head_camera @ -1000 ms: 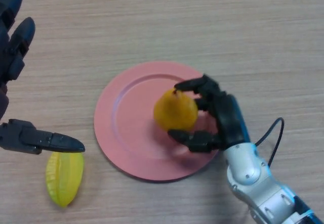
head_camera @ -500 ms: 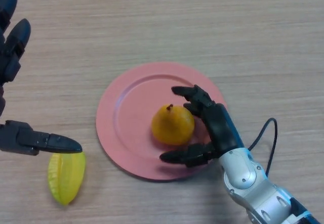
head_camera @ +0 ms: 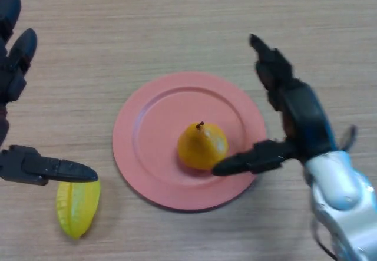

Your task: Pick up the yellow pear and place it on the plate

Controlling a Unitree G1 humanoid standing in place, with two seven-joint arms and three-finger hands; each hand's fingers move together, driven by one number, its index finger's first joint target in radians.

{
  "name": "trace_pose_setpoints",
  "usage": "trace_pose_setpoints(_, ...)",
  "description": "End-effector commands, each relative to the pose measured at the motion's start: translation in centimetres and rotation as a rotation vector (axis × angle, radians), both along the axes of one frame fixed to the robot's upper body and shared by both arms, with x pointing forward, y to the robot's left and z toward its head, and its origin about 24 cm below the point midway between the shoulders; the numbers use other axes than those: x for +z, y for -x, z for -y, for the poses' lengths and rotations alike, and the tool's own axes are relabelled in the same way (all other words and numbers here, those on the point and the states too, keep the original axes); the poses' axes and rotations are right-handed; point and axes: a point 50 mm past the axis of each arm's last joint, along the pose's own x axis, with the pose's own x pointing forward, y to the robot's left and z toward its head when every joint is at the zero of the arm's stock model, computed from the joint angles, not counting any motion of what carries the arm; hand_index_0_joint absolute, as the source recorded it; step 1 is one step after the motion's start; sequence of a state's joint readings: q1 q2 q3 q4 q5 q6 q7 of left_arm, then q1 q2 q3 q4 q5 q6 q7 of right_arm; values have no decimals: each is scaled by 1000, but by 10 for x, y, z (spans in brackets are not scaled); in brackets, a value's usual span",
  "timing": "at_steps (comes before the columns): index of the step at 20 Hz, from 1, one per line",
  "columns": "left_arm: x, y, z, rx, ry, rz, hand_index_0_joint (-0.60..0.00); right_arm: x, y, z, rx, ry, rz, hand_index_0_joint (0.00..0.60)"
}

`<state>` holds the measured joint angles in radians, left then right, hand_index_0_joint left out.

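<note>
The yellow pear (head_camera: 202, 145) stands on the pink plate (head_camera: 147, 131), right of its middle, stem up. My right hand (head_camera: 297, 116) is open to the right of the pear, fingers straight and spread, raised off the plate. Its thumb (head_camera: 247, 161) reaches toward the pear's lower right side; I cannot tell whether it touches. My left hand (head_camera: 15, 78) is open at the left edge of the view, apart from the plate.
A yellow-green starfruit (head_camera: 76, 207) lies on the wooden table left of the plate, just under my left thumb (head_camera: 56, 168).
My right hand let go of the pear, opened wide and lifted up and to the right. The pear now rests on the plate. The left hand has barely moved.
</note>
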<state>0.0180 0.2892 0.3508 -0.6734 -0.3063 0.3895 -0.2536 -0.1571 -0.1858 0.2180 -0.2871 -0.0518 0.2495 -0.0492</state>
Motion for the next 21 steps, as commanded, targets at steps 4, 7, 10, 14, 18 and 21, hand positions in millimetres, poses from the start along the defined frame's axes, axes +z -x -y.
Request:
trace_pose_setpoints(4,17,6,2,-23,-43,122,0,50,34,46,-68,-48,204,0)
trace_pose_setpoints(7,15,5,-3,-30,-26,90,0,55,50,60,-99,-45,184,0)
trace_pose_setpoints(10,14,3,-4,-33,-59,89,0,66,56,64,-114,-29,190,0)
trace_pose_setpoints(14,15,-2,-6,11,-78,142,0,69,59,61,-95,0,189,0)
trace_pose_setpoints(18,17,-4,-3,37,-121,144,0,70,63,60,-63,9,185,0)
trace_pose_setpoints(21,16,-7,0,45,-129,148,0,68,63,62,-46,13,173,0)
